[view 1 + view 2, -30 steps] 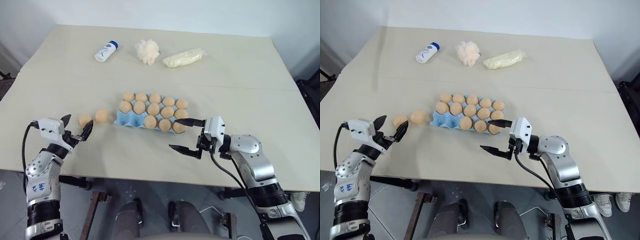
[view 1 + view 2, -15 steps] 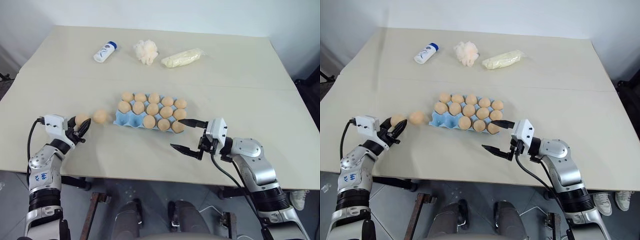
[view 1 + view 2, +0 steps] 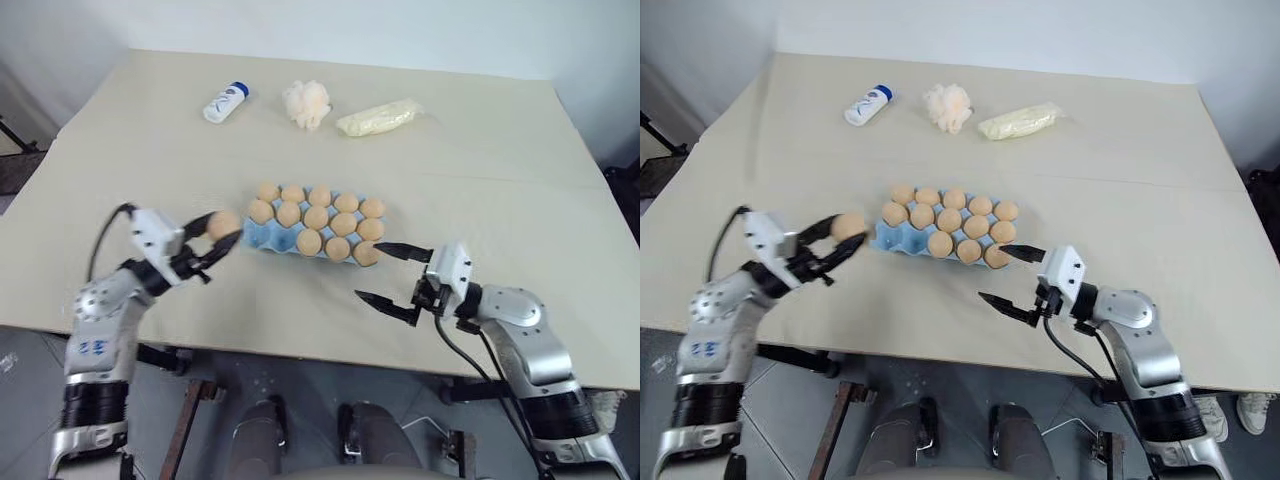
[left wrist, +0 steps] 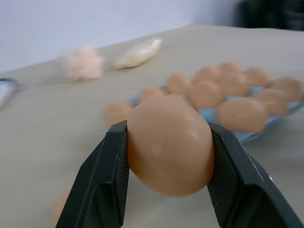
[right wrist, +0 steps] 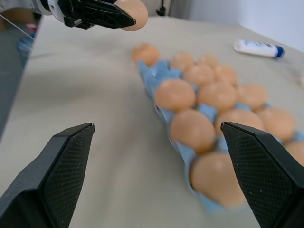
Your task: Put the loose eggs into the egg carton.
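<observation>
My left gripper [image 3: 225,228] is shut on one tan-orange loose egg [image 4: 168,152] and holds it above the table, just left of the egg carton's [image 3: 264,236] left end. The light blue carton holds several eggs [image 3: 316,217]; its front left cups show bare. Another loose egg [image 5: 146,53] lies on the table a little left of the carton's left end. My right gripper [image 3: 368,270] is open, level near the carton's front right corner, with nothing between its fingers.
At the back of the table lie a white bottle with a blue cap [image 3: 225,102], a fluffy cream puff ball [image 3: 306,103] and a pale yellow packet [image 3: 377,117]. The table's front edge [image 3: 300,345] runs just below both grippers.
My left gripper shut on one of the two loose eggs, lifted it and carried it right toward the carton. The camera view shifted. My right gripper stayed open.
</observation>
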`<state>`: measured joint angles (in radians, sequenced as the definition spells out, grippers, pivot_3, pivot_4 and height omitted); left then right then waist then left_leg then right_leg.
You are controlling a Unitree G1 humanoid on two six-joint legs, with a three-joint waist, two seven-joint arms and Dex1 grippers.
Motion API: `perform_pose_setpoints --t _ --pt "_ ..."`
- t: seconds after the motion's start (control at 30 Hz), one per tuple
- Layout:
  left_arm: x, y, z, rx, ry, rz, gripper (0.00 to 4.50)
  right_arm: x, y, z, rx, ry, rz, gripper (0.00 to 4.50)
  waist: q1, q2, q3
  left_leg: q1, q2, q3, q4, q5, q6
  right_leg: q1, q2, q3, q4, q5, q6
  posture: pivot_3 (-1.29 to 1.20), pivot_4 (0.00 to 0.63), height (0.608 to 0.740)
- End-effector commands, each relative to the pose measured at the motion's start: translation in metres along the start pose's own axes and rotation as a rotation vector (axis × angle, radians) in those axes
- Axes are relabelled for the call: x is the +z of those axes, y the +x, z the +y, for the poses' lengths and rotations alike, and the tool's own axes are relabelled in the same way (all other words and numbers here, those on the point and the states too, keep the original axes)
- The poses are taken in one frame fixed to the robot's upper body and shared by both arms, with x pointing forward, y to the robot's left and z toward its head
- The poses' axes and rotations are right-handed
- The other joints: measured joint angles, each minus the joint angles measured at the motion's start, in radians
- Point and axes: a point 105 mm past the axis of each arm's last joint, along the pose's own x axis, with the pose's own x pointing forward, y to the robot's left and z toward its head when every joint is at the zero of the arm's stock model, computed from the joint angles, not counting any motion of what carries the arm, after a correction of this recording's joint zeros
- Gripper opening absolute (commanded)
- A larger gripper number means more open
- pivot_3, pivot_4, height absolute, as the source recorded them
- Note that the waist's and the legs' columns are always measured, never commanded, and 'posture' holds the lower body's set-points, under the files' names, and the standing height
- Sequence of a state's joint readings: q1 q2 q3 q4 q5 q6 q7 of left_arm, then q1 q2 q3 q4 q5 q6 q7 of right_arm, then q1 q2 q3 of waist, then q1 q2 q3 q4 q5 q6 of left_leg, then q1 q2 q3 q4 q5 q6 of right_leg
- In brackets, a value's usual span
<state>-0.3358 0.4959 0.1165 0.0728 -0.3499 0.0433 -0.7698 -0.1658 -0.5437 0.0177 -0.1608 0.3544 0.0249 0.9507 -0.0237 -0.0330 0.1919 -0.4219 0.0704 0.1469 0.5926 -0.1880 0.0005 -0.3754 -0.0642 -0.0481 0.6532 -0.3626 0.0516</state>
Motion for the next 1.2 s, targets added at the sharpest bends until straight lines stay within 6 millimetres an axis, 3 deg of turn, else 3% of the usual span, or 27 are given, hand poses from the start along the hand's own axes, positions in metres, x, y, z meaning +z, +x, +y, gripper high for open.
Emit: perform_pose_setpoints --t 0.03,0.1,0.23,0.37,0.6,0.7,0.87,1.03,1.2 --pt "-0.005 0.023 -0.005 -0.068 0.009 0.011 1.87 0.01 -0.015 -0.006 -0.059 -0.043 -0.004 4.5 -0.004 0.0 0.0 0.0 0.0 0.0 0.0 0.0 0.0 0.0 0.0 0.0 0.0 0.0 0.0 0.0 0.15 0.74" --pt "-0.012 0.033 -0.005 -0.083 -0.002 0.03 1.87 0.011 -0.019 -0.007 -0.086 -0.048 0.0 4.5 -0.008 0.0 0.0 0.0 0.001 0.0 0.0 0.001 0.002 0.0 0.001 0.0 0.0 0.0 0.0 0.0 0.15 0.74" --pt "-0.015 0.043 -0.005 -0.113 0.002 0.036 3.11 0.013 -0.02 -0.008 -0.131 -0.048 -0.015 4.5 -0.013 0.0 0.0 0.0 0.003 0.001 0.0 0.003 0.005 -0.002 0.006 0.0 0.001 -0.001 0.0 0.0 0.15 0.74" --pt "-0.004 0.032 0.0 -0.114 0.046 -0.001 4.4 0.012 -0.018 -0.001 -0.132 -0.036 -0.02 4.5 -0.004 0.0 0.0 0.0 0.004 0.0 0.0 0.004 0.004 -0.001 0.006 0.0 0.001 -0.001 0.0 0.0 0.15 0.74" --pt "0.02 -0.023 0.027 0.007 0.102 -0.027 4.45 0.01 -0.015 0.002 -0.11 -0.02 -0.031 4.5 -0.011 0.0 0.0 0.001 0.003 0.0 0.0 0.003 0.003 -0.001 0.005 0.0 0.002 -0.001 0.0 0.0 0.15 0.74" --pt "0.01 -0.077 0.041 0.11 0.097 0.081 4.45 0.012 -0.006 0.005 -0.031 -0.012 -0.059 4.5 -0.022 0.0 0.0 0.001 0.003 0.0 0.0 0.002 0.001 -0.001 0.004 0.001 0.002 -0.001 -0.001 0.0 0.15 0.74" --pt "-0.019 -0.143 0.058 0.378 0.03 0.18 4.45 0.017 0.003 0.01 0.07 -0.042 -0.079 4.5 -0.03 0.0 0.0 0.001 0.003 0.0 -0.001 0.001 0.0 -0.001 0.003 0.0 0.001 -0.002 -0.001 0.0 0.15 0.74" --pt "-0.03 -0.173 0.058 0.552 -0.032 0.181 4.45 0.023 0.013 0.011 0.108 -0.055 -0.108 4.5 -0.027 0.0 0.0 0.0 0.003 -0.001 -0.001 0.0 0.0 -0.001 0.001 -0.001 0.0 -0.002 -0.002 0.0 0.15 0.74" --pt "-0.037 -0.17 0.051 0.564 -0.058 0.185 4.45 0.027 0.019 0.01 0.106 -0.086 -0.136 4.5 -0.028 0.0 0.0 0.0 0.003 -0.001 -0.004 -0.001 -0.001 -0.002 0.0 -0.001 -0.002 -0.002 -0.003 0.0 0.15 0.74"
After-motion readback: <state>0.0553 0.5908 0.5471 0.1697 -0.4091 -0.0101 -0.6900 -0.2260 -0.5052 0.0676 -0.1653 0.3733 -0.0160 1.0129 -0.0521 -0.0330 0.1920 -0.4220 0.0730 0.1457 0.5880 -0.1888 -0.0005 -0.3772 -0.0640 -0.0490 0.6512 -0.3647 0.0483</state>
